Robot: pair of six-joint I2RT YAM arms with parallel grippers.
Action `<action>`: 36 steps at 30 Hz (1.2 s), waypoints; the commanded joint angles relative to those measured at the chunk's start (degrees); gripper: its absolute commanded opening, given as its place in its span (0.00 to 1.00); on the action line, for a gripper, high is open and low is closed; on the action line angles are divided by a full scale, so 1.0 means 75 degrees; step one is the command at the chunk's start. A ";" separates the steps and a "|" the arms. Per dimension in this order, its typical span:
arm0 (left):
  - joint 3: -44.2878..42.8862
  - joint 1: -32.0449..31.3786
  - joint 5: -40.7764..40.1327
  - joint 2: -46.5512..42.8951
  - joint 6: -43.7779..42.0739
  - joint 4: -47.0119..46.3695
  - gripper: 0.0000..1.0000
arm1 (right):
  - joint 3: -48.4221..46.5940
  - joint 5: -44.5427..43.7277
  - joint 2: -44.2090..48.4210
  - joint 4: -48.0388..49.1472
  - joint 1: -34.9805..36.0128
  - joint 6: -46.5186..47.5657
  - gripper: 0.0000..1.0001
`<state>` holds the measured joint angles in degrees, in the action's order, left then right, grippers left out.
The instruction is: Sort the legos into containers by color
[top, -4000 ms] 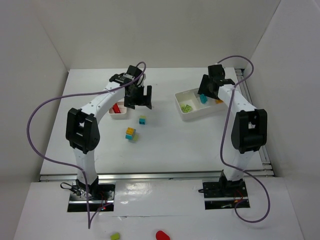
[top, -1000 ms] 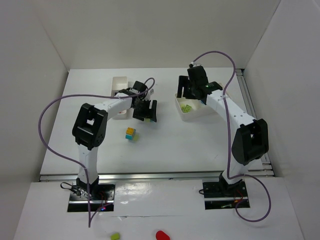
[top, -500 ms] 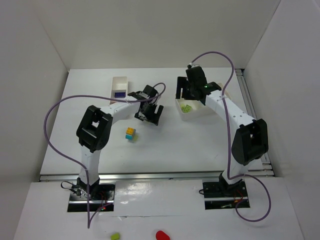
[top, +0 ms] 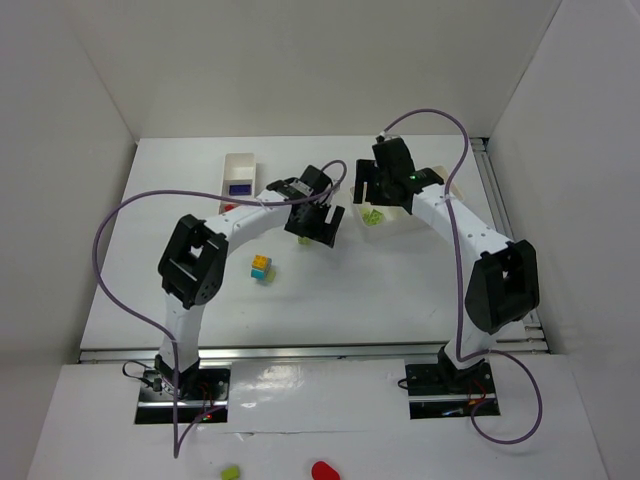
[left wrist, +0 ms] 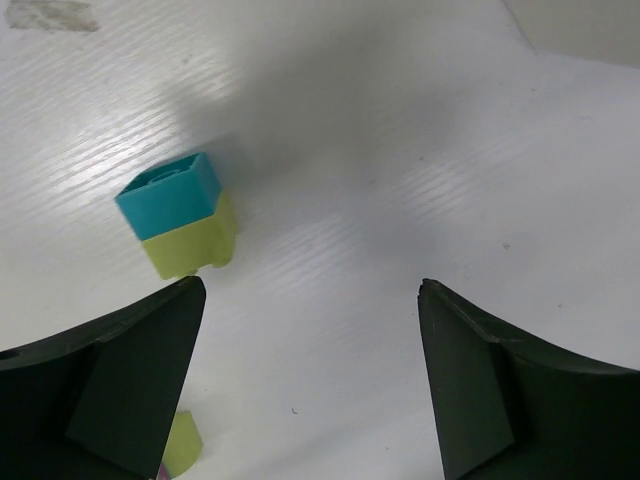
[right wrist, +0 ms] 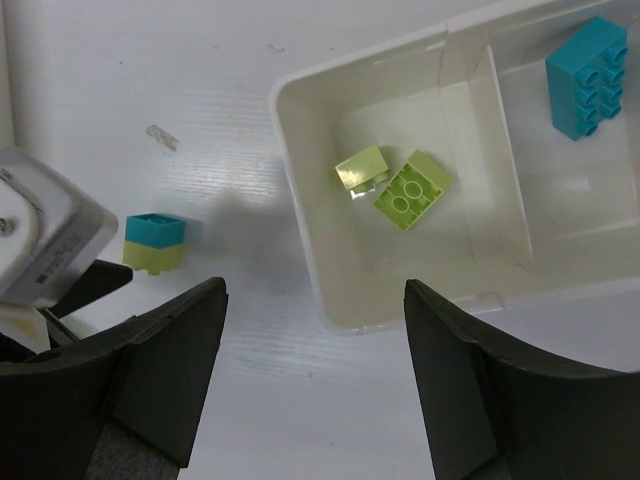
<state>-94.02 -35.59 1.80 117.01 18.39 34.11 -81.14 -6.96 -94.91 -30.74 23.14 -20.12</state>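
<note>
Top view: left gripper (top: 320,222) hung low mid-table, just beside the right-hand white three-compartment plastic tray (top: 392,226); right gripper (top: 372,186) hovered over that tray's end. A yellow/cyan/lime brick stack (top: 261,267) lay loose on the white table (top: 350,290). A second white tray (top: 240,170) sat far left w/ sth blue inside. Plain white walls all round.

Left wrist: fingers wide apart, nothing held. Cyan-on-lime stack (left wrist: 180,215) sat ahead, left of the gap.

Right wrist: fingers wide, empty. Two lime bricks (right wrist: 400,190) shared the end compartment, a cyan brick (right wrist: 588,75) lay in the next.

Prob. partway: both mixed stacks looked unsorted.
</note>
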 commanded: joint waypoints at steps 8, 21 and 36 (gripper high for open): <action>-0.0134 0.0386 -0.1319 0.0172 0.1297 0.0552 0.99 | 0.0050 -0.0150 0.0386 -0.0061 0.0068 -0.0036 0.79; -0.0132 0.0386 -0.0920 0.0698 0.1029 0.0316 0.76 | -0.0173 -0.0150 0.0245 -0.0132 0.0068 0.0034 0.79; -0.0378 0.0386 -0.1061 0.0852 0.0876 0.0245 0.63 | -0.0243 -0.0150 0.0175 -0.0132 0.0068 0.0034 0.79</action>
<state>-94.96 -32.53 -5.74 122.10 25.63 36.34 -80.99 -7.11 -94.63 -30.94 23.14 -20.08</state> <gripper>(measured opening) 0.633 0.786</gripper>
